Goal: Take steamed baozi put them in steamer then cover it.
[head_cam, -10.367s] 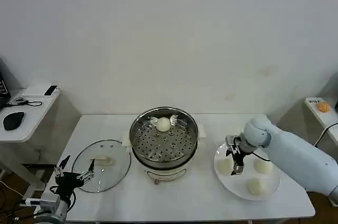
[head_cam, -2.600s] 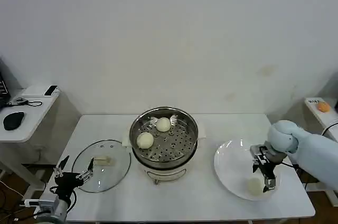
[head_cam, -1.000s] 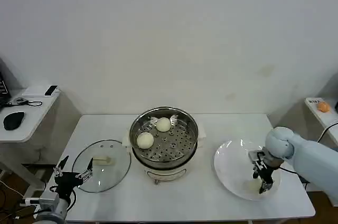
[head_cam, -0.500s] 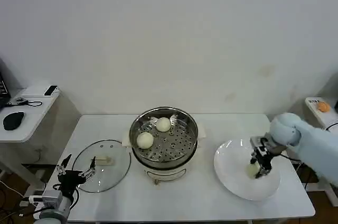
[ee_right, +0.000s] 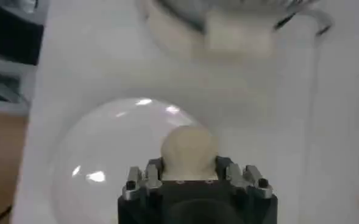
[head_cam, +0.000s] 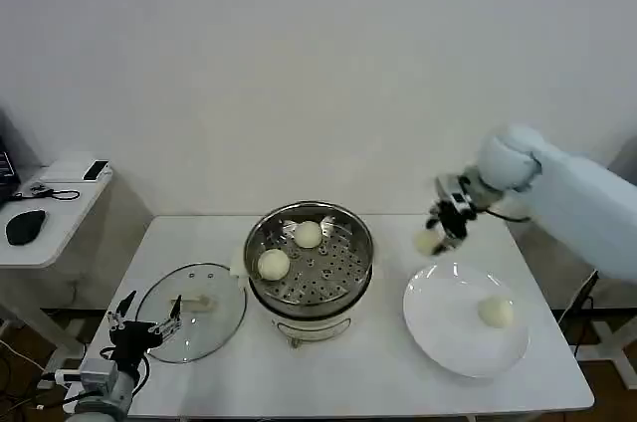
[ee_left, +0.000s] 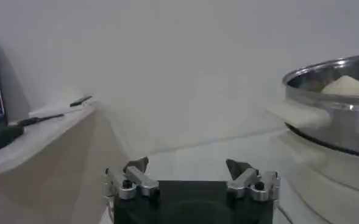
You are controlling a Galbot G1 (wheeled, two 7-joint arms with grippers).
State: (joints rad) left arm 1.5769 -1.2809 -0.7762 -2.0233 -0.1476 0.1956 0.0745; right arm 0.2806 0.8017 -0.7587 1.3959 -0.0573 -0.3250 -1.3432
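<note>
Right now the white table [head_cam: 368, 382] is the biggest thing, flat and smooth. In its middle sits the steamer [head_cam: 310, 255], a round shiny metal basket with little holes in its floor, on a cream pot base. Two steamed baozi lie inside the steamer: one [head_cam: 309, 234] toward the wall, one [head_cam: 273, 264] on the side nearer the cover. They are round, smooth and creamy white.

Beside the steamer, on the robot's right, lies a flat white plate [head_cam: 438, 327] with one more bun [head_cam: 495, 312] on it. On the other side of the steamer lies the cover [head_cam: 191, 312], a round see-through glass lid with a cream bar handle.

The right gripper [head_cam: 447, 226] hangs in the air between the steamer and the plate, above the plate's far edge. Its fingers are closed around a fourth bun [head_cam: 428, 241]. The right wrist view shows this bun [ee_right: 189, 151] squeezed snugly between the fingers, with the plate's round shape below.

The left gripper [head_cam: 141, 327] waits raised by the cover's near edge with its fingers spread apart. The left wrist view shows the steamer's metal rim [ee_left: 334, 100] from the side, with a bun top peeking over it.
</note>
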